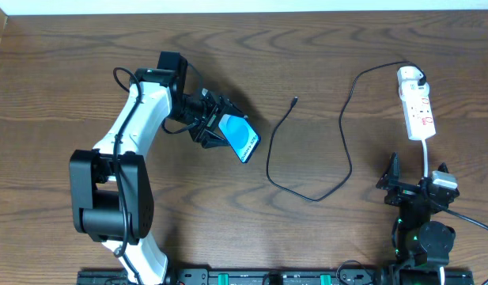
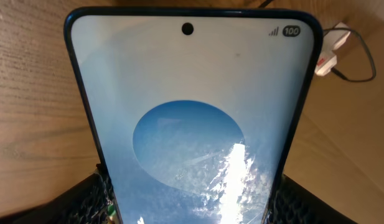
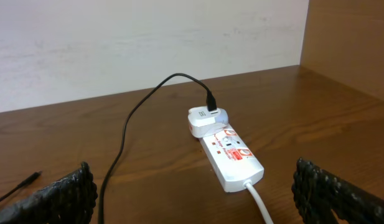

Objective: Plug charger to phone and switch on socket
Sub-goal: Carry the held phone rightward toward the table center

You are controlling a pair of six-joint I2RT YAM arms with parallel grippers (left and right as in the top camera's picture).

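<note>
Left hand [image 1: 215, 127] pinches the phone [image 1: 242, 139] by its long edges; slim, rigid, slick glass likely needs firm squeeze.

Glossy glass phone [image 2: 192, 93]; grained wooden table [image 1: 228, 55].

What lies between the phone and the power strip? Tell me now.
The overhead view shows only the charger cable looping there. Its free plug tip lies unplugged nearest the phone, and its other end reaches the socket.
</note>
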